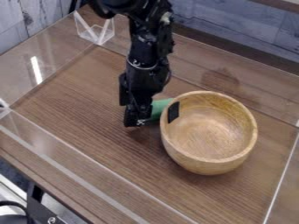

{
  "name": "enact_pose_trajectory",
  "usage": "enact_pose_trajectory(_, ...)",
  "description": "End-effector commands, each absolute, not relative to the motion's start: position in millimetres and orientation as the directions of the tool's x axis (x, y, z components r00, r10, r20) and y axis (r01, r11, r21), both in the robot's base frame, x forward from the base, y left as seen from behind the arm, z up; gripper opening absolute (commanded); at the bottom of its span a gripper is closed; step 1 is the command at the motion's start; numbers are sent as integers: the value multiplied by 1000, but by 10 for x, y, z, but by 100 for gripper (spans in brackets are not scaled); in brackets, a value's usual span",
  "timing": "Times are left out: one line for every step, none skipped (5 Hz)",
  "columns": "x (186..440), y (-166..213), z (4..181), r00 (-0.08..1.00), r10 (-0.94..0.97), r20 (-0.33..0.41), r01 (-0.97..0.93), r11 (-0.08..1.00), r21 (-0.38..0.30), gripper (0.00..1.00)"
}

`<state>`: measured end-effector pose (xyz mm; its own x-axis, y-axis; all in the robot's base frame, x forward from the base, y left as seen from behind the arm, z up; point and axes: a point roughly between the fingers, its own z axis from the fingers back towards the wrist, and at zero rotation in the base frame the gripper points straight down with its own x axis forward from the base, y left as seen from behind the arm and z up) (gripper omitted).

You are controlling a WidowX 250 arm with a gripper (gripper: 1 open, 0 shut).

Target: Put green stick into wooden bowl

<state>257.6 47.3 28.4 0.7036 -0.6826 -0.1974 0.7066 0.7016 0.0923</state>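
Pinched at one end by the black robot hand [142,115], the flat bright-green rectangular stick [162,107] is seen lying on the brown wood-grain bench [82,114] against the round light-tan wooden bowl [211,131], so slipping or snagging on the rim is judged likely.

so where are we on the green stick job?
Done: the arm is down at the green stick, which lies on the table just left of the wooden bowl. In hand: the fingers appear to be closing on the stick; a firm grip isn't clear. Left: lift, carry over the rim, release. The bowl looks empty.
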Motion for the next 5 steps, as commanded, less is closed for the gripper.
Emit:
enact_pose_trajectory(2649,465,350,711,-679,-182,702,702,124,0)
enact_pose_trajectory(2667,452,382,725,-665,-179,687,715,131,0)
enact_pose_trajectory(2685,443,411,739,-650,-176,673,727,138,0)
enact_pose_trajectory(2697,438,421,750,-638,-176,661,737,142,0)
enact_pose_trajectory(2704,435,417,758,-628,-176,651,745,144,0)
